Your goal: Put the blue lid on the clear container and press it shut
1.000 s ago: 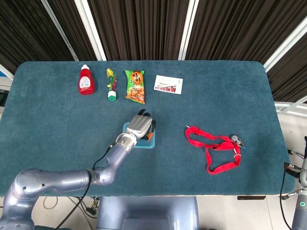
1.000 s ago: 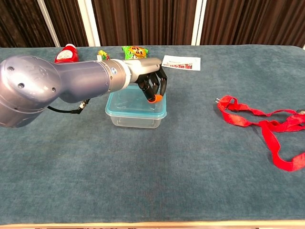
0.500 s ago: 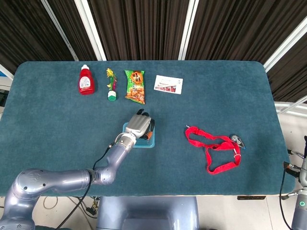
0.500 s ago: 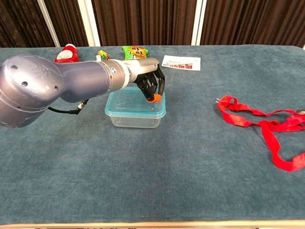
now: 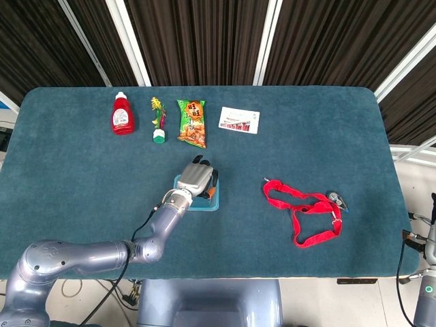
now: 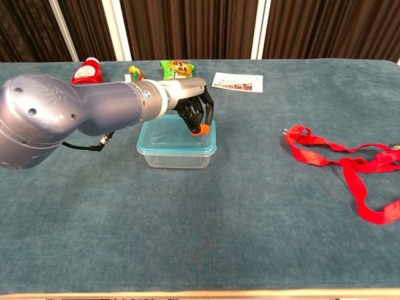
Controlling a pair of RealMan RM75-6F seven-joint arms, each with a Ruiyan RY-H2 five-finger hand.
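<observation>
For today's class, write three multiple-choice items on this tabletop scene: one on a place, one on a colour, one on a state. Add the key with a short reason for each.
1. Where does the ketchup bottle stand?
A. at the far left of the row along the table's back
B. beside the strap
C. inside the container

2. What colour is the strap lying on the table?
A. green
B. red
C. white

3. How is the blue lid placed?
A. leaning on the snack packet
B. flat on the cloth
C. on the clear container, with the left hand above it

Key: 1 A, it is the leftmost thing in the back row. 2 B, the strap is plainly red in both views. 3 C, the lid's rim sits along the container's top, fingers reaching down onto it.
</observation>
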